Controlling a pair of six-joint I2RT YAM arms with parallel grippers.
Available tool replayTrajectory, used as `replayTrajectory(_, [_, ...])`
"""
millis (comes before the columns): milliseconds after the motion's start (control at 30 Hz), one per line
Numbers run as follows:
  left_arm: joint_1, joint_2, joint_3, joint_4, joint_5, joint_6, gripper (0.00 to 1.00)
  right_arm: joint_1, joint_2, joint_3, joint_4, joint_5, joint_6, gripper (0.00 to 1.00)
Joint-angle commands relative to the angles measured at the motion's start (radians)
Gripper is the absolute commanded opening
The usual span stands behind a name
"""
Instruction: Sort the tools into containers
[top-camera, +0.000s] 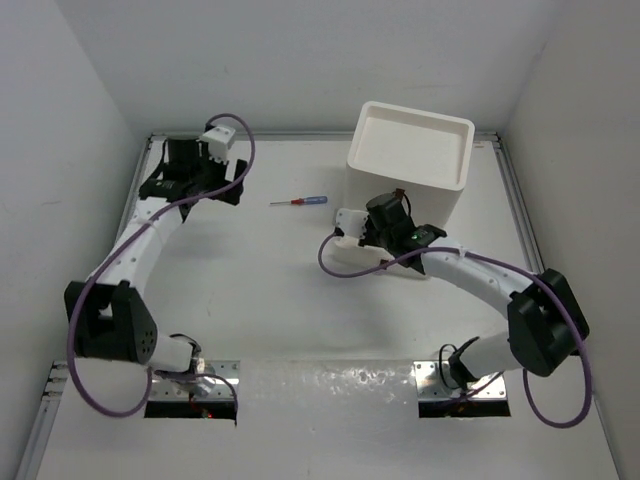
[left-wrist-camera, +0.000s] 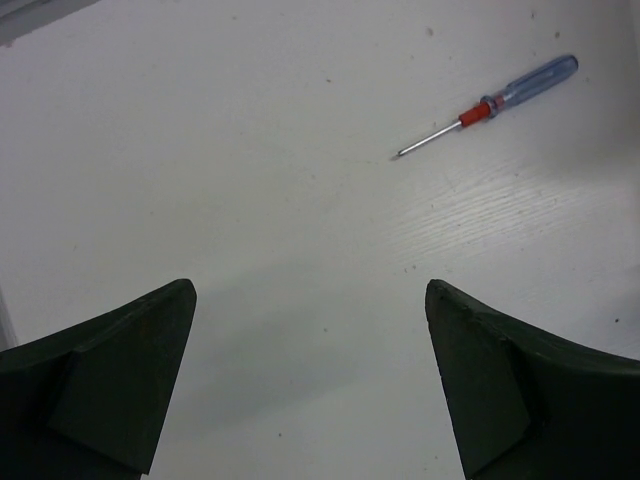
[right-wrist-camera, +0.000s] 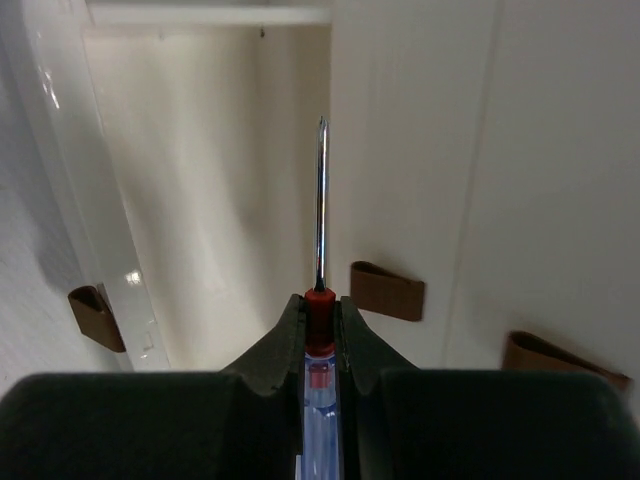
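Nearest the lens in the right wrist view, the right pincer is pressed together on the held screwdriver, pinching it at the red collar where the clear blue handle ends. The metal shaft points straight ahead into the open drawer, which stands pulled out from the white front. Two brown tabs of the shut drawers show to the right of the shaft.

Procedure for the step in hand, judged to be depositing this tool:
1. Keep the shaft centred between the drawer's side wall and the cabinet front.
2. Lower the tip well inside the cavity before letting go.
3. Spread the fingers only when the handle is also over the drawer, so that the tool cannot tip out over the edge.

In the left wrist view, the left pincer is spread wide and holds nothing. It hangs above the bare worktop. A loose screwdriver with a blue handle and red collar lies flat well ahead of it, to the right.

In the top external view, the drawer stack stands at the back, right of centre, with the right pincer against its near face. The loose screwdriver lies between the stack and the left arm, apart from both
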Motion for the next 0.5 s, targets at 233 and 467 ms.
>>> replayTrajectory(233, [-0.189, 0.390, 0.202, 0.103, 0.152, 0.467, 0.92, -0.075, 0.104, 0.023, 0.040, -0.101, -0.018, 0.39])
replayTrajectory(467, [-0.247, 0.661, 0.453, 0.031, 0.298, 0.590, 0.87, -0.078, 0.006, 0.008, 0.037, -0.093, 0.083, 0.76])
